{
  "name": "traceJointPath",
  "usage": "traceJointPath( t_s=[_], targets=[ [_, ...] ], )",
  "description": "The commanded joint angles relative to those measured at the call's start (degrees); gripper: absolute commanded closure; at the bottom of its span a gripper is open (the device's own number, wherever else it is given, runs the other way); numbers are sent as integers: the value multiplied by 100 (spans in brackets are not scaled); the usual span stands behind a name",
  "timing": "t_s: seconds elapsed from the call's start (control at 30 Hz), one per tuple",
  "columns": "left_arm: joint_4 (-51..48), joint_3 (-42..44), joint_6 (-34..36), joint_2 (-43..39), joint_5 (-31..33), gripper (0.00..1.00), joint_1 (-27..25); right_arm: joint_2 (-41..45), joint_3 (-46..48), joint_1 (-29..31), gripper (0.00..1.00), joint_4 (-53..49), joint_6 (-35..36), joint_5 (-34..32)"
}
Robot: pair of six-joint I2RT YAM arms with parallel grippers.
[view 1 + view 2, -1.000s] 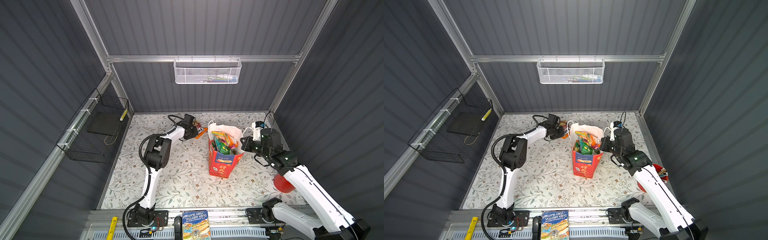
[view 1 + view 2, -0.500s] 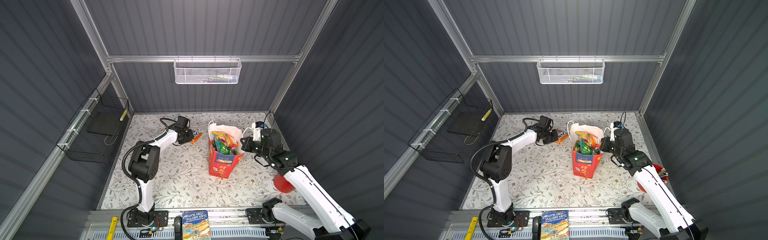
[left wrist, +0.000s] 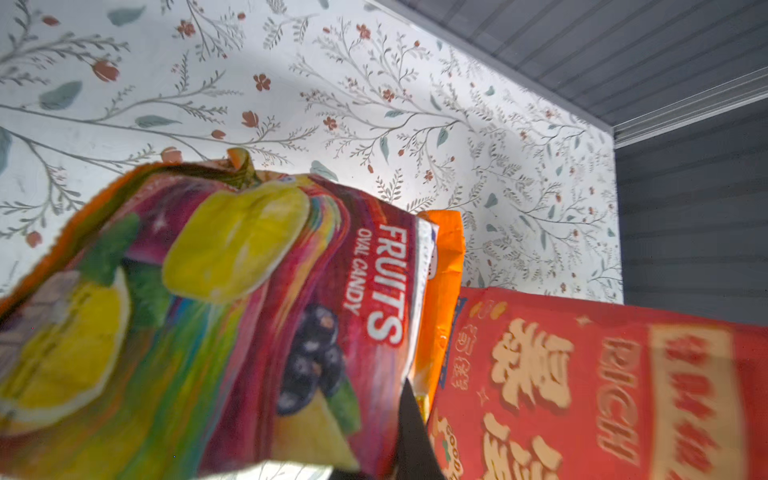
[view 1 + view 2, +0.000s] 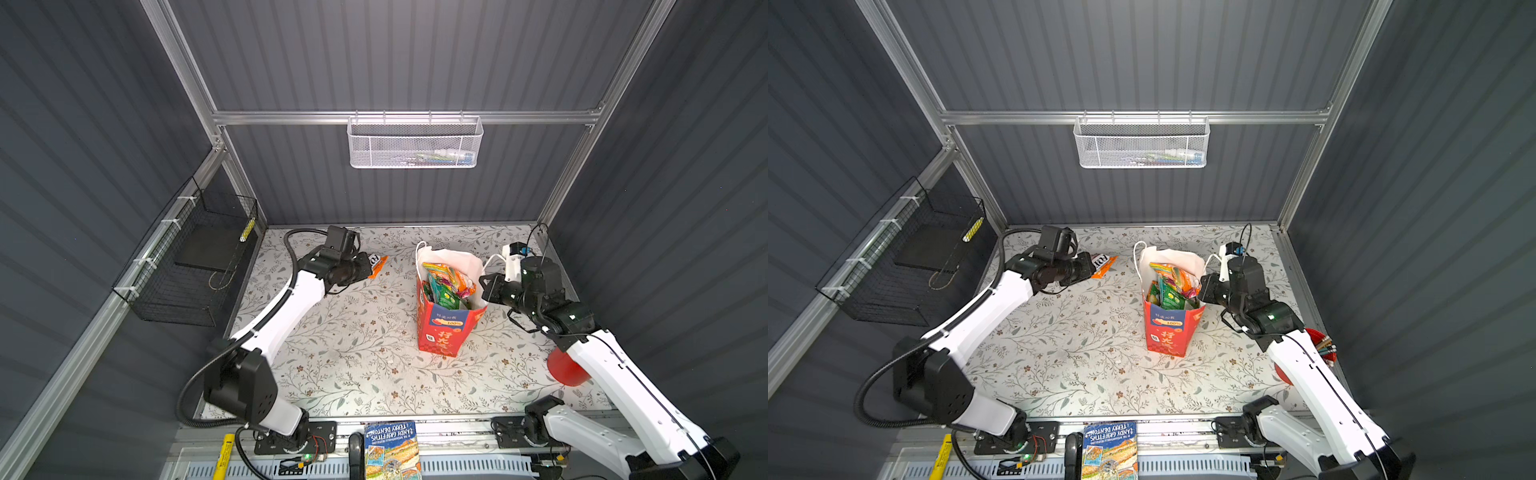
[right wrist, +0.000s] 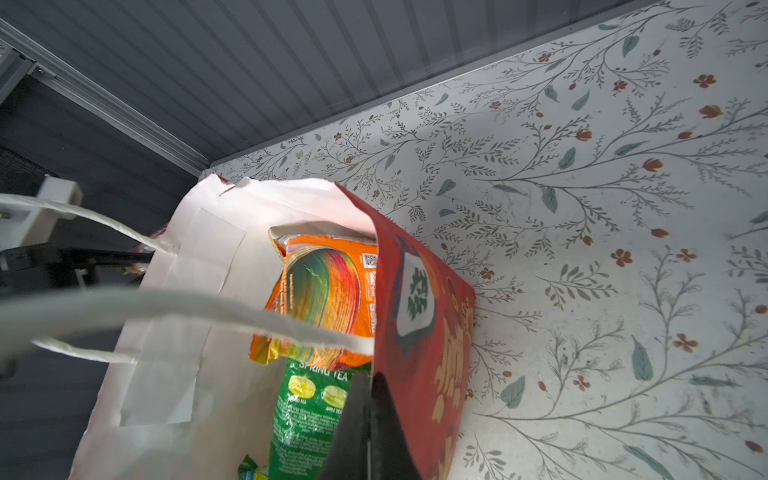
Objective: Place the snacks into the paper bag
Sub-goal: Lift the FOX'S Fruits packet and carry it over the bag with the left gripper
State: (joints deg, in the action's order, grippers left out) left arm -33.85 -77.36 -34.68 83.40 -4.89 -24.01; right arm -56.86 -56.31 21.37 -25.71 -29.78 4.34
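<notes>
Now, the left gripper (image 4: 367, 267) is clamped on an orange-edged FOX'S fruit candy packet (image 4: 379, 264), held off to the left of the paper bag (image 4: 441, 332) and clear of it. Over on the bag's right side, the right gripper (image 4: 483, 286) has its jaws pinched tight on the rim, right by a white cord handle (image 5: 232, 311). Inside the bag the other snacks (image 4: 448, 279) stand packed, orange and green showing on top.
</notes>
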Motion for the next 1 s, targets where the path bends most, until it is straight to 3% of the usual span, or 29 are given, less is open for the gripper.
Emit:
traceJointPath(
  t_s=[0.0, 0.2, 0.37, 0.53, 0.7, 0.83, 0.97],
  targets=[
    [-351, -260, 273, -651, -249, 100, 31, -137, -2, -11, 100, 258, -44, 153],
    [-1067, -1306, 572, -1084, -871, 100, 19, -130, -20, -11, 100, 225, -36, 158],
    [-1140, -2180, 583, -989, -1766, 100, -159, 56, -38, -12, 100, 159, -38, 234],
    [-1504, -3354, 879, -378, -1111, 100, -1374, 331, -2, -6, 100, 69, 37, -163],
    [-1751, -4163, 1209, 531, -761, 100, -2222, 302, 33, -5, 100, 76, 91, -430],
    [-2354, -4933, 1582, 1434, -391, 100, -2590, 237, 24, -1, 100, 37, 113, -506],
    [-2786, -5391, 1791, 2069, -347, 100, -2634, 373, 24, -5, 100, 0, 143, -677]
  ],
)
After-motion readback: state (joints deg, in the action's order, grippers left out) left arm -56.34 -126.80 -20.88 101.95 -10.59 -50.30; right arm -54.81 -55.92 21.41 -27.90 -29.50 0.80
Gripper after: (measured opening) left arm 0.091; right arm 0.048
